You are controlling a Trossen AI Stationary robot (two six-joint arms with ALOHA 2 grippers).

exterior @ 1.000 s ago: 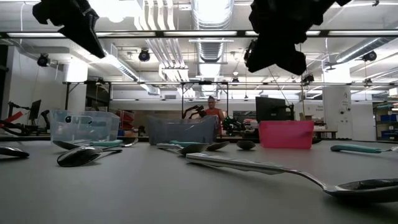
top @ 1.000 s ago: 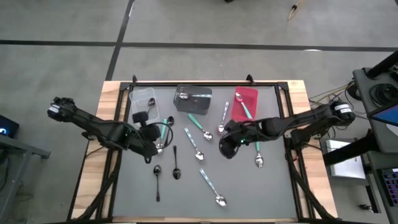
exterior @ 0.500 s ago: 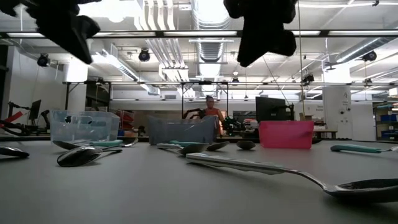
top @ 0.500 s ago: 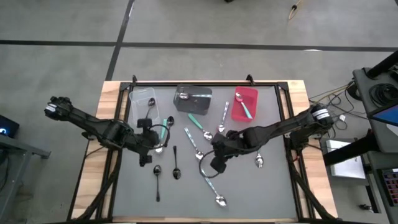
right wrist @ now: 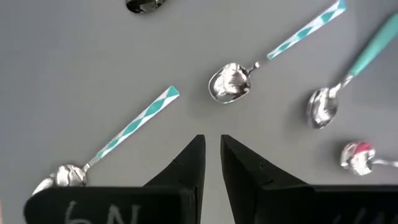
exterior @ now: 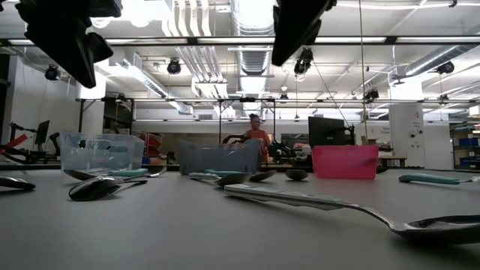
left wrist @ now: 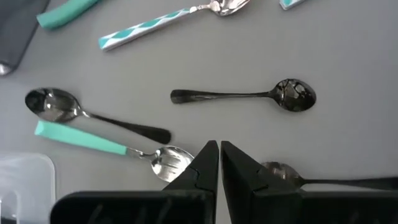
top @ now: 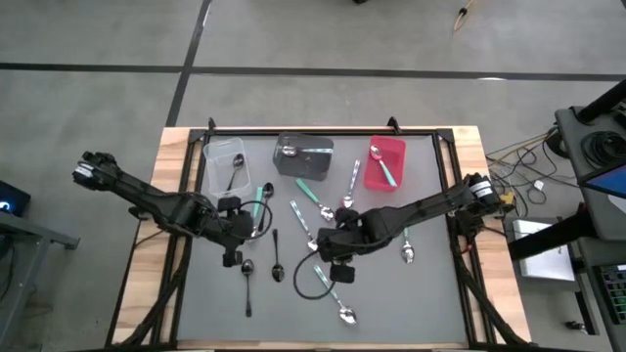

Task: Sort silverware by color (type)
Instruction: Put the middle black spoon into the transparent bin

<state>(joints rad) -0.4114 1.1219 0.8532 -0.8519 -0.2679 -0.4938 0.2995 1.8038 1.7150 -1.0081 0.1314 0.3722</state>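
Spoons point(exterior: 97, 187) before clear point(exterior: 101, 152), grey point(exterior: 217, 158), red bins point(exterior: 345, 161)

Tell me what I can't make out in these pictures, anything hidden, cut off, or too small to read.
- Low view: both arms are cut off by the top edge, so only the grippers' lower ends show.
- High view: the right arm covers the mat under it near the right gripper.
- Left wrist view: a black spoon runs off the right edge, its bowl partly behind the left gripper.
- Low view: contents of the red bin hide behind its opaque wall.
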